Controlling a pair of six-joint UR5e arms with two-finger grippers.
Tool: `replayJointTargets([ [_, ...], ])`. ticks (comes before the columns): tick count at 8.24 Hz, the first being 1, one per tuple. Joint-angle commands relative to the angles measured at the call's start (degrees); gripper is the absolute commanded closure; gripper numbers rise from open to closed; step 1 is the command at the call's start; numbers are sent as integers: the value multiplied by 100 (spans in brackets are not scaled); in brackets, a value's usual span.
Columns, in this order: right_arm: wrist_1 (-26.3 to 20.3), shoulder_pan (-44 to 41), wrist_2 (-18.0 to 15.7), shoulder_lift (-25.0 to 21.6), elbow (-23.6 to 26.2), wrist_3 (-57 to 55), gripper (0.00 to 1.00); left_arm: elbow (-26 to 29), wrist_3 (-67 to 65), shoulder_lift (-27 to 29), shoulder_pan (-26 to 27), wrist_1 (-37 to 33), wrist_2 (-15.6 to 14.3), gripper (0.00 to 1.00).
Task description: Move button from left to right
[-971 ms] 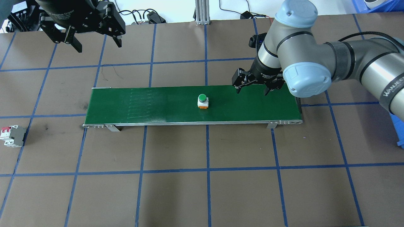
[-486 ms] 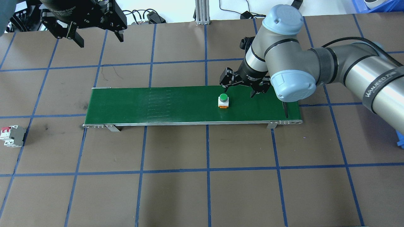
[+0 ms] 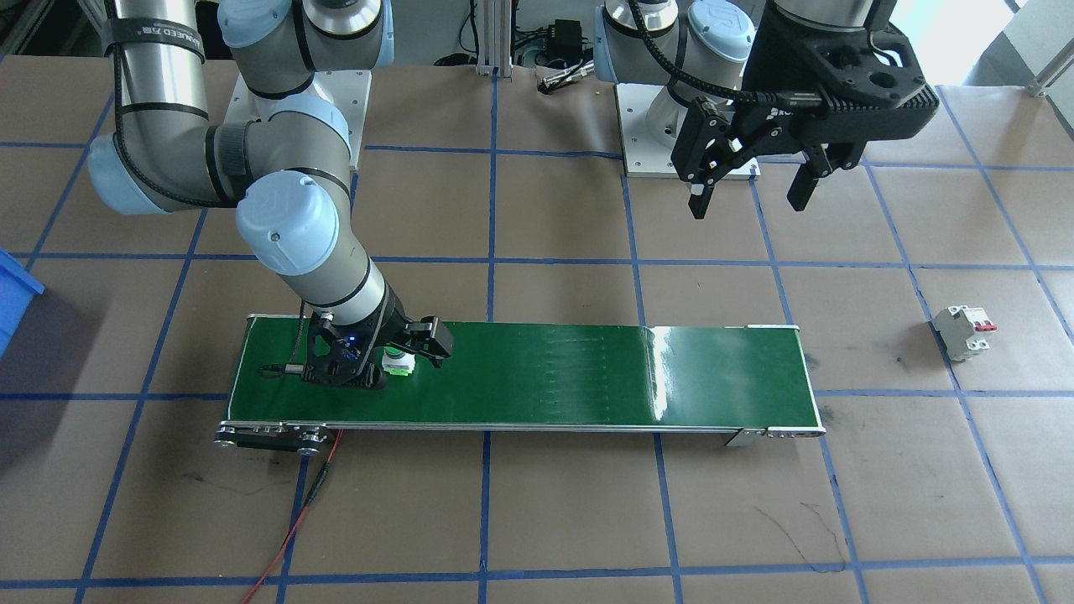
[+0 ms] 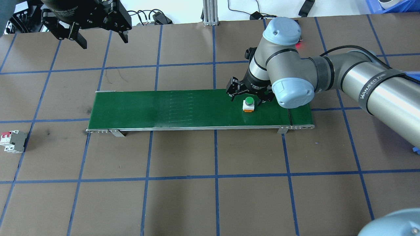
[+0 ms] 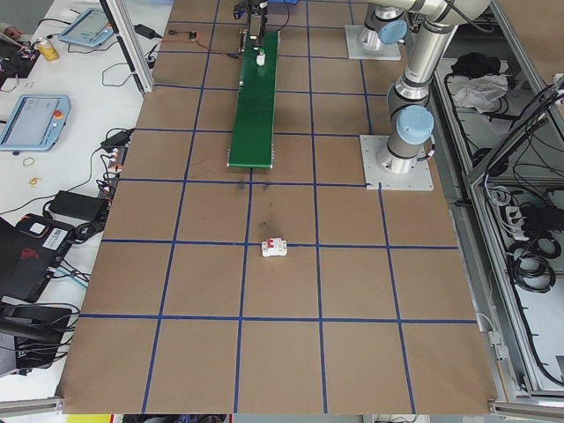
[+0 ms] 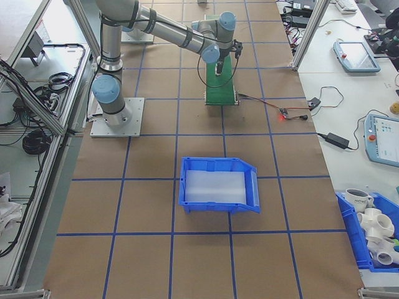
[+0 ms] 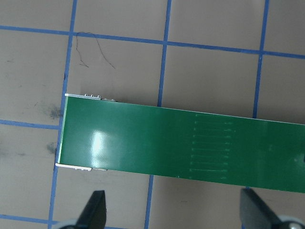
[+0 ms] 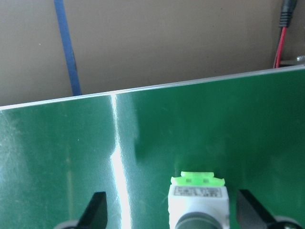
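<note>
button [image 4: 249, 104] sits upright on the green conveyor belt [image 4: 170, 108], toward the belt's right end, its dark-green cap on top of a white base with an orange strip at the near bottom edge in the overhead view. in the right wrist view the button [image 8: 197, 200] shows a light-green tab and a white label face, low in the picture and between the two dark fingertips [image 8: 95, 212].

right end effector [image 4: 248, 99] is lowered over the belt with its fingers spread to either side of the button, one on each flank; the fingers stand apart from the base and do not clamp it. from the front-facing view the same end effector [image 3: 382, 362] crouches low over the belt with the button [image 3: 399, 362] peeking out between the black fingers.

left end effector [image 4: 100, 38] hangs high above the tabletop [image 4: 210, 196] near the belt's left end, its fingers wide apart and holding nothing; its wrist view looks straight down on the belt's left end [image 7: 157, 143].

a white circuit breaker [image 4: 12, 141] with red toggles lies on the tabletop well to the left of the belt. a blue bin [image 6: 219, 185] stands on the tabletop in the right side view, well apart from the belt.
</note>
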State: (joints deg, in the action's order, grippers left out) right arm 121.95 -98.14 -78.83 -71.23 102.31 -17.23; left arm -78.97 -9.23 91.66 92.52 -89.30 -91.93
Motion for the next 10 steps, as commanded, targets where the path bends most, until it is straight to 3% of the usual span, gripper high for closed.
replayJointTargets([
  [1, -466, 14, -596, 92, 26, 857, 69, -4, -9, -34, 3, 1, 0, 0],
  [2, -1001, 127, -947, -74, 9, 1175, 97, -4, -9, -51, -5, 1, 0, 0],
  [3, -1076, 276, -1142, -154, 0, 1352, 100, -4, -9, -78, 3, 1, 0, 0],
  [5, -1548, 1020, -1153, -469, -157, 2375, 100, -4, -26, -78, -5, 1, 0, 0],
  [6, -2004, 1651, -1161, -671, -376, 3366, 100, -4, -35, -87, -5, 1, 0, 0],
  [7, -2391, 2275, -1475, -760, -630, 4576, 100, -4, -35, -95, -5, 1, 0, 0],
  [8, -2421, 2751, -1930, -848, -772, 5754, 100, -4, -44, -96, -5, 1, 0, 0],
  [10, -2256, 4005, -2049, -1059, -843, 8407, 100, -4, -44, -104, -5, 1, 0, 0],
])
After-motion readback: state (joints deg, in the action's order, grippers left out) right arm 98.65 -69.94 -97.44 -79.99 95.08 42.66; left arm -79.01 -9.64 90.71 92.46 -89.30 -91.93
